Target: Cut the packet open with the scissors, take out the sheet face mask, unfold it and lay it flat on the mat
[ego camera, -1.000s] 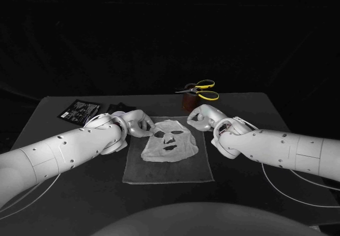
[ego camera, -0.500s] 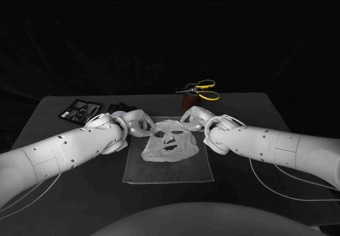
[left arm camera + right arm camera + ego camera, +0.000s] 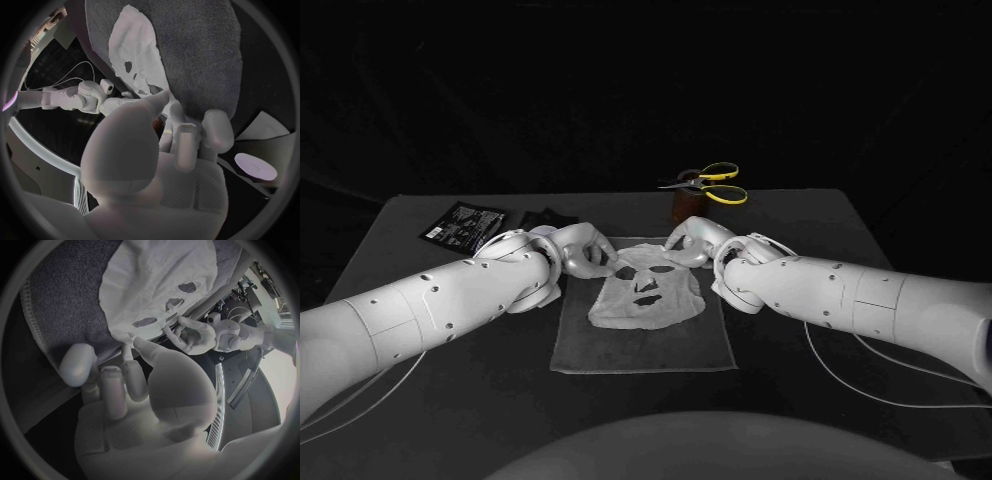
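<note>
Black table [image 3: 416, 340], dark backdrop [image 3: 646, 80]. Outboard of left fingers, well apart: packet [image 3: 462, 222]. left hand [image 3: 574, 250] fingers curled at mask [image 3: 643, 290] upper edge; grip unclear. Between both hands' fingers: mask spread on mat [image 3: 646, 350]. right hand [image 3: 700, 240] fingertips at same edge; grip unclear. Beyond right fingers: scissors [image 3: 704, 182].

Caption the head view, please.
Left robot hand and right robot hand at far edge of unfolded sheet face mask on mat.

A dark grey table [image 3: 452, 385] stands before a plain black backdrop [image 3: 646, 90] reaching both sides.
</note>
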